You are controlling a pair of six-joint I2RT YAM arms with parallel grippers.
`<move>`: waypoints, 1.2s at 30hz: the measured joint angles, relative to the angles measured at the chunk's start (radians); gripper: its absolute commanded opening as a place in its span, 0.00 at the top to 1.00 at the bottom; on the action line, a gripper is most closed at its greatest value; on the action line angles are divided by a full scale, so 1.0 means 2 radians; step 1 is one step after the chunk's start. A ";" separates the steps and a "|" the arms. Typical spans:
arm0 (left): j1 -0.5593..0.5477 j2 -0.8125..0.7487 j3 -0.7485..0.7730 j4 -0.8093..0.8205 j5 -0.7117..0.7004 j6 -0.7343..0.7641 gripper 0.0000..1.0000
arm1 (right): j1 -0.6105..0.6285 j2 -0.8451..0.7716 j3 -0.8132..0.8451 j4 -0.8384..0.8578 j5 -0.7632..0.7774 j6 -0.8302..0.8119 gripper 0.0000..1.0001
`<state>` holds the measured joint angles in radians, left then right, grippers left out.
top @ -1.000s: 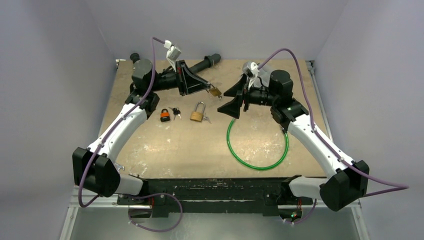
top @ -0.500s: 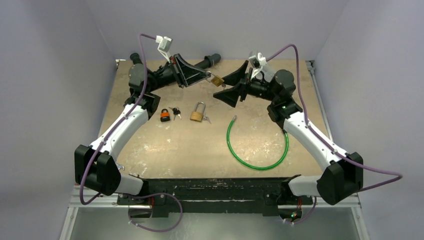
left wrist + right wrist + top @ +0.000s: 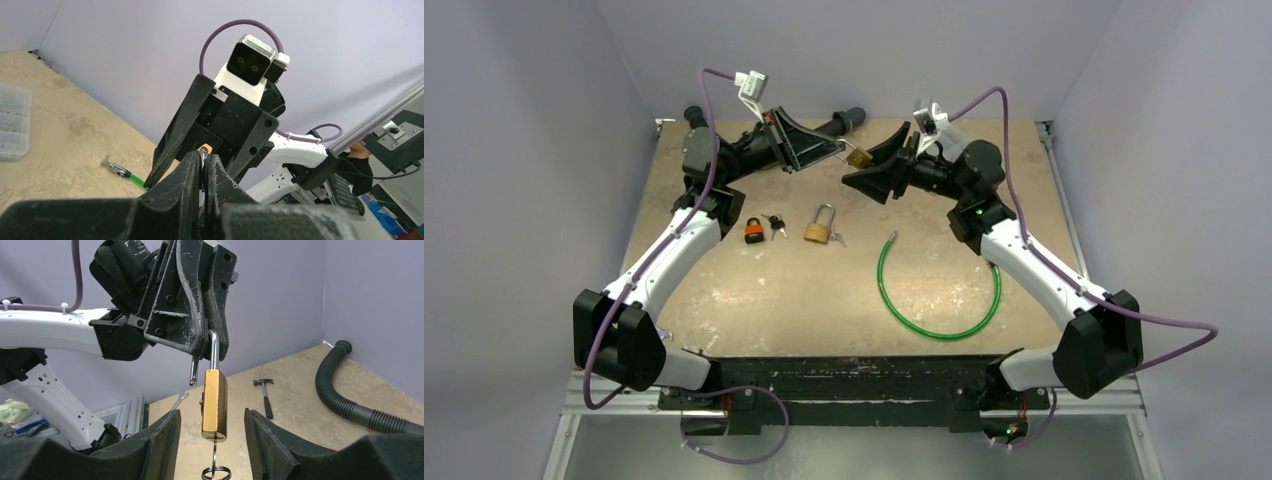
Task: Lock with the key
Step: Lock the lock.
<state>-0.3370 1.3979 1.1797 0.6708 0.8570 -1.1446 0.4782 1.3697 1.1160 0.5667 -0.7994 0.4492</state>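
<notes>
The left claw is clamped on the shackle of the brass padlock and holds it in the air above the far part of the tabletop. The shackle's free leg is out of the body, and a key ring dangles below. The right claw is spread wide, one finger on either side of the lock body, touching neither. To do this well, I judge it should centre on the body, close squarely on its sides clear of the key, then press up along the shackle's line.

A brass-gold padlock with silver shackle; orange-and-black padlock at nine o'clock; green cable loop at four o'clock; tan, white-mottled tabletop.
</notes>
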 measured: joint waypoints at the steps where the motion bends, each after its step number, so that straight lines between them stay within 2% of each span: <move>1: 0.000 0.000 0.000 0.000 -0.001 0.000 1.00 | 0.000 0.000 0.001 0.002 0.001 0.001 0.47; 4: 0.000 0.000 0.000 0.001 -0.002 -0.003 1.00 | 0.000 0.000 0.001 0.004 0.002 0.002 0.47; 11: 0.000 0.000 0.000 0.001 -0.004 -0.011 1.00 | 0.003 0.010 0.011 0.008 0.002 0.004 0.56; 14: 0.000 0.001 -0.001 0.002 -0.004 -0.012 1.00 | 0.004 0.013 0.014 0.010 0.002 0.005 0.78; 16: 0.000 0.001 -0.005 0.003 -0.004 -0.012 1.00 | 0.004 0.013 0.015 0.011 0.001 0.008 0.98; 18: 0.000 0.001 -0.007 0.006 -0.004 -0.011 1.00 | 0.004 0.014 0.015 0.008 0.001 0.011 1.00; 19: -0.001 0.001 -0.007 0.007 -0.005 -0.011 0.95 | 0.004 0.015 0.015 0.009 0.000 0.013 1.00; 21: -0.002 0.001 -0.007 0.007 -0.001 -0.007 0.68 | 0.003 0.015 0.015 0.008 -0.001 0.015 1.00; 22: -0.002 0.001 -0.007 0.009 0.003 0.001 0.57 | 0.003 0.015 0.015 0.008 -0.005 0.016 1.00; 24: 0.001 0.001 -0.006 0.006 0.024 0.021 0.46 | 0.003 0.014 0.015 0.002 -0.017 0.015 1.00; 27: 0.007 0.001 0.013 -0.052 0.073 0.090 0.37 | 0.002 0.010 0.015 -0.021 -0.035 0.010 1.00; 29: 0.016 0.001 0.050 -0.154 0.111 0.193 0.34 | 0.001 0.004 0.015 -0.046 -0.052 -0.002 1.00; 33: 0.036 0.001 0.134 -0.414 0.148 0.456 0.33 | -0.001 -0.019 0.016 -0.119 -0.084 -0.051 1.00; 36: 0.038 -0.005 0.158 -0.552 0.161 0.600 0.35 | -0.002 -0.031 0.018 -0.179 -0.106 -0.100 1.00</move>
<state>-0.2615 1.3888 1.4963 -0.4339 1.1790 0.0555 0.4747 1.3075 1.1519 0.2089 -1.0122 0.2489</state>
